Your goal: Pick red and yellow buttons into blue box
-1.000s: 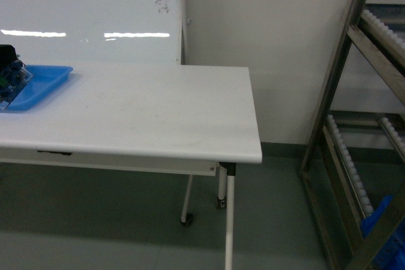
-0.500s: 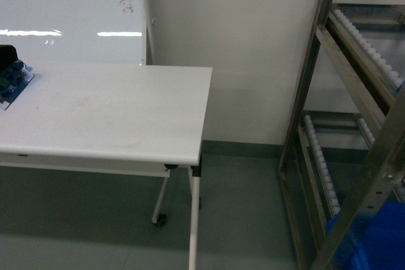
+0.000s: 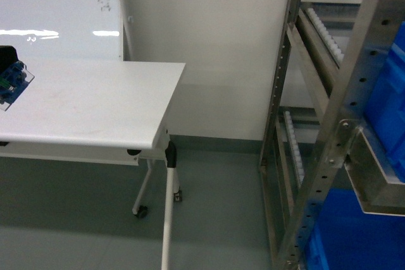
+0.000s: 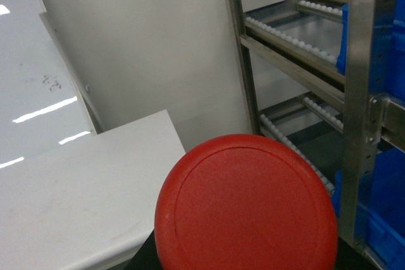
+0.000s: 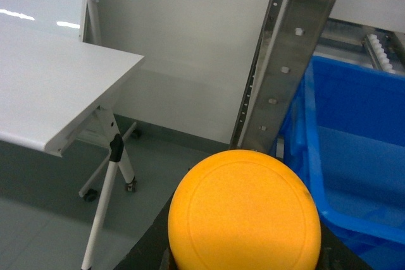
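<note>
Two caps fill your wrist views, the red button (image 4: pixel 247 205) left and the yellow button (image 5: pixel 245 217) right, fingers' state unreadable, with the blue box (image 5: pixel 354 137) just beyond in the metal rack (image 3: pixel 329 124), right of the white table (image 3: pixel 82 105).

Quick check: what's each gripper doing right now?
Left: holding the red button; fingers hidden behind its cap.
Right: holding the yellow button; fingers hidden too.
</note>
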`<state>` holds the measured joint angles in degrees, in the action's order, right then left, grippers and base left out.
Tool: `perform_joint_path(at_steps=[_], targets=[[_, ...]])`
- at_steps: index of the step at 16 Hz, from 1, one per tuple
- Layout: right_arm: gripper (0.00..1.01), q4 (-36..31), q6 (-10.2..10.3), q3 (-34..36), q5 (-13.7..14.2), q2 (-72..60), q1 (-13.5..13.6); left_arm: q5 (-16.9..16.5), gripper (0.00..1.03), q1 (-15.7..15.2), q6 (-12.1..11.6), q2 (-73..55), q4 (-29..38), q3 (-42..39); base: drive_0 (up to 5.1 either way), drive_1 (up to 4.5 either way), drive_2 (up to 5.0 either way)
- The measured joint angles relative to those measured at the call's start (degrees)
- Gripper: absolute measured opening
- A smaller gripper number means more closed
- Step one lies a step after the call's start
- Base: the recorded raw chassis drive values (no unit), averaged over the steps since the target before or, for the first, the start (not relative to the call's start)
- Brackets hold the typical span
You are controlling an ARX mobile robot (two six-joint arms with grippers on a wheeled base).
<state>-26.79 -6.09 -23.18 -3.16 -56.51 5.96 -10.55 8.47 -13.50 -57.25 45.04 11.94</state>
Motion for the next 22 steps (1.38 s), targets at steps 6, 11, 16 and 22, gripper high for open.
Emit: perform_joint_path(at_steps=[6,11,16,22], targets=[[0.27,-0.2,0.0,0.0,0.0,0.0,0.0,0.0,0.24,0.0,0.0,0.0,0.3,0.0,4.9,-3.38,-1.4],[0.27,-0.1,0.0,0.0,0.1,0.0,0.0,0.0,0.24,0.1,0.0,0.1,0.3,0.0,4.9,-2.72,-1.9],[0.27,0.0,0.0,0.0,0.1,0.0,0.0,0.0,0.24,0.1,0.0,0.0,0.2,0.0,4.9,-2.32,-2.3],[0.27,0.0,0.0,0.0,0.1,0.0,0.0,0.0,0.24,0.1,0.0,0.0,0.3,0.0,5.0,-2.34,-2.3]])
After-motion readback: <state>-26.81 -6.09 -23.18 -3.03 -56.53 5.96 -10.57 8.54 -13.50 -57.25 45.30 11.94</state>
